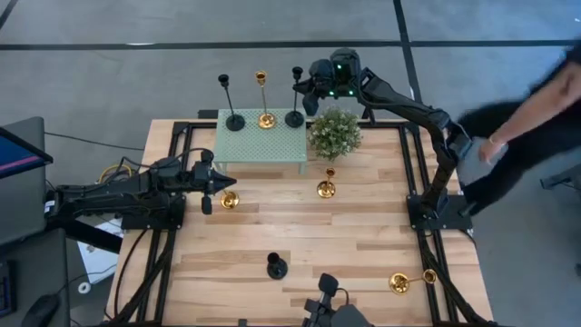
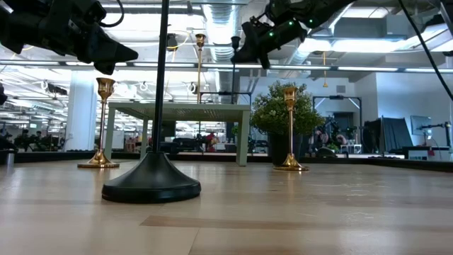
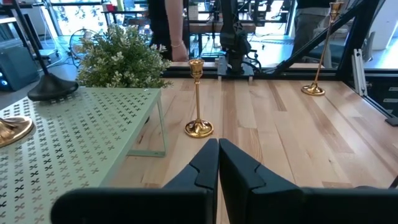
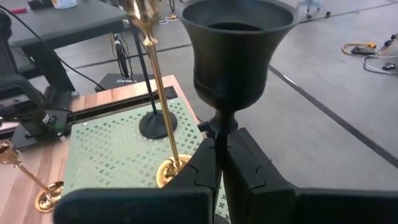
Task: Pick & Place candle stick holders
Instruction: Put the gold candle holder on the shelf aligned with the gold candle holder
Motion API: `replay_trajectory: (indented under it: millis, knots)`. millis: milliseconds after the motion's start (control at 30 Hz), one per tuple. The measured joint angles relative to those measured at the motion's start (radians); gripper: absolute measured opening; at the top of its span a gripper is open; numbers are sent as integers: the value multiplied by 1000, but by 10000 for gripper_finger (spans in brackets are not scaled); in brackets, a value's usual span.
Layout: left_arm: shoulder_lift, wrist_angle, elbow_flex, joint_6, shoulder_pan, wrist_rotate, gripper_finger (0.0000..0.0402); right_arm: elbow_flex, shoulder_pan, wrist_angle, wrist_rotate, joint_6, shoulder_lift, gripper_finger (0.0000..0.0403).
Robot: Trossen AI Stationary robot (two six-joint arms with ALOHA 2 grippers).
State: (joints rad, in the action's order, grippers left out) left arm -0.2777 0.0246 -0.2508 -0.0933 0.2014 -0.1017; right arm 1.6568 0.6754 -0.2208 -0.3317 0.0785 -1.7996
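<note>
1. My right gripper (image 1: 303, 88) hovers over the far right corner of the green table (image 1: 272, 154); its jaws are clamped on the thin stem of a black candle holder (image 4: 239, 56), just below the cup.
2. The holder's long axis stands upright, base toward the tabletop beside the gold holder (image 1: 264, 102) and another black holder (image 1: 230, 104) already standing there.
3. Judgement: the move ahead is to open the jaws and let go; the plant (image 1: 335, 133) just beside that corner is the thing to avoid.
4. My left gripper (image 1: 211, 186) waits over the wood, jaws closed on nothing, beside a gold candle holder (image 1: 230, 199); a second one (image 3: 198, 99) stands ahead of it.
</note>
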Motion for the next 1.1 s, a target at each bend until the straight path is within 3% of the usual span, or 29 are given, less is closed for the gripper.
replay_trajectory:
  millis: [833, 1100]
  knots:
    - [0, 0, 0, 1, 0, 0, 12, 7, -6, 7, -9, 1, -34, 1]
    - [0, 0, 0, 1, 0, 0, 12, 2, -7, 6, -8, 7, -35, 65]
